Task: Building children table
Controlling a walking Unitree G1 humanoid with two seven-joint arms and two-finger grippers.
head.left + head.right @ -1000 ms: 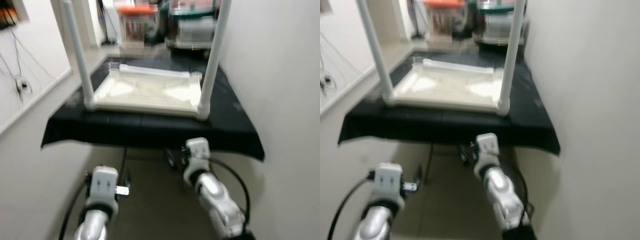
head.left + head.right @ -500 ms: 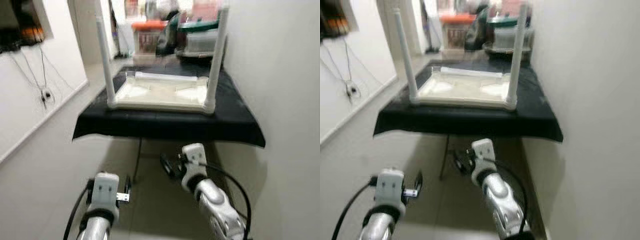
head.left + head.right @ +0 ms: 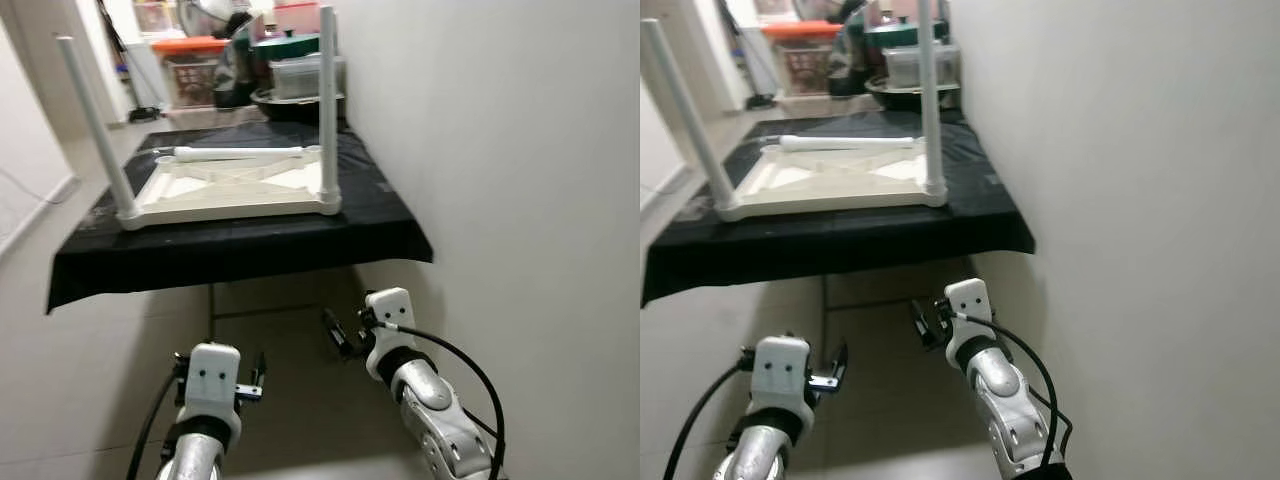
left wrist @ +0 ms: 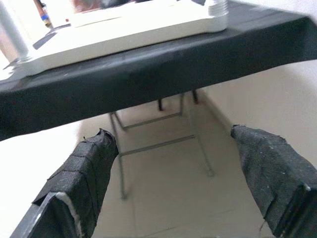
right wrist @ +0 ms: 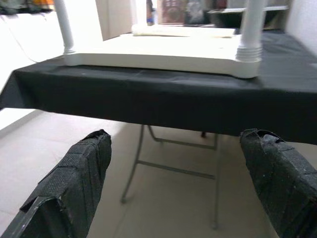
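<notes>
Hanging low before the black table's edge (image 3: pixel 240 262), left claw (image 4: pixel 173 163) and right claw (image 5: pixel 178 163) gape (fingers wide).

home hallway: tiled floor (image 3: pixel 290 400), stacked storage boxes (image 3: pixel 190 70).

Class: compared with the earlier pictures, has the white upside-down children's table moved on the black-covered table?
No. The white table top sits at the same near edge of the black cloth; its shift in the picture is the camera turning.
</notes>
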